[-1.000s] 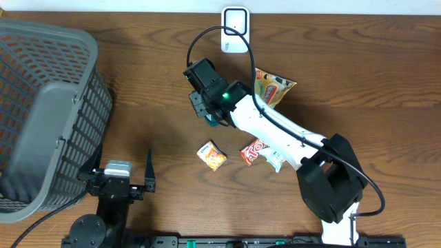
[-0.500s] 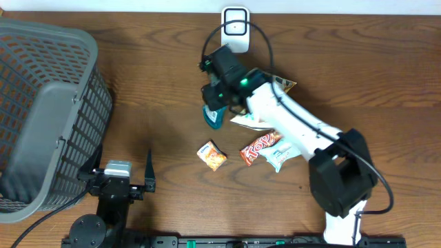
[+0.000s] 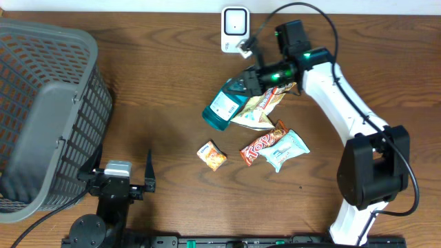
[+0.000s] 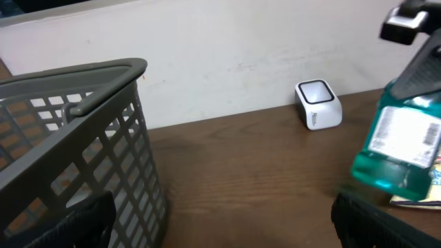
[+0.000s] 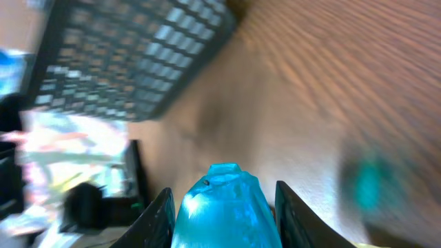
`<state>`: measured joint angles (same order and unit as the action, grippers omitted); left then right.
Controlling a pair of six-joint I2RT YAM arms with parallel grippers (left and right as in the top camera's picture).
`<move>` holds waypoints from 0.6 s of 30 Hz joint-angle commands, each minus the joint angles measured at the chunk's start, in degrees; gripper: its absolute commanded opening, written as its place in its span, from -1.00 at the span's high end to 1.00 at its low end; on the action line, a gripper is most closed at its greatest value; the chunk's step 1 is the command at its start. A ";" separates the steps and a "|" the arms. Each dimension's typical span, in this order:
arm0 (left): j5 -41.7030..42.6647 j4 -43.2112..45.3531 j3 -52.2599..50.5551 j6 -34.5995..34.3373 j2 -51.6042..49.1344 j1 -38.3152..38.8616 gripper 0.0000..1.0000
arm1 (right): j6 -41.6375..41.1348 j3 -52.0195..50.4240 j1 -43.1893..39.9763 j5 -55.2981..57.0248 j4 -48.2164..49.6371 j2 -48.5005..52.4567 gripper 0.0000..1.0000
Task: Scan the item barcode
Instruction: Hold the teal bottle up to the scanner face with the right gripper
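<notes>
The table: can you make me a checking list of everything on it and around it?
Surface: brown wooden table, no spills seen.
Job's things: teal bottle, tilted, near the white scanner.
Clutter: chip bag, red candy bar, pale blue packet, small orange packet, grey basket.
Grippers: right gripper, jaws shut on the bottle's top; left gripper, jaws open, holding nothing.
Cables: black cable looping over the right arm.
Surroundings: white wall behind the table.
</notes>
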<state>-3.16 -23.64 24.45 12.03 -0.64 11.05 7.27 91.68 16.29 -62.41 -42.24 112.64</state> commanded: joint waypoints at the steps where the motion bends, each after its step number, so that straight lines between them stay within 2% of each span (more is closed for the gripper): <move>1: 0.11 0.09 0.09 -0.31 0.02 0.17 -1.00 | 5.73 -1.99 -1.20 -18.27 0.00 -2.49 0.97; 5: 0.11 0.09 0.09 -0.31 0.02 0.17 -1.00 | 6.43 -5.92 -2.32 -26.86 0.02 -2.49 0.97; 14: 0.11 0.09 0.09 -0.28 0.02 0.17 -1.00 | 6.75 -8.22 -2.38 -27.02 0.17 -2.49 0.98; 18: 0.11 0.09 0.09 -0.31 0.02 0.17 -1.00 | 6.56 -8.15 -2.36 -22.16 0.20 -2.62 0.97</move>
<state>-3.16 -23.64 24.45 12.03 -0.64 11.05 13.26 83.35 14.26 -82.24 -42.17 112.55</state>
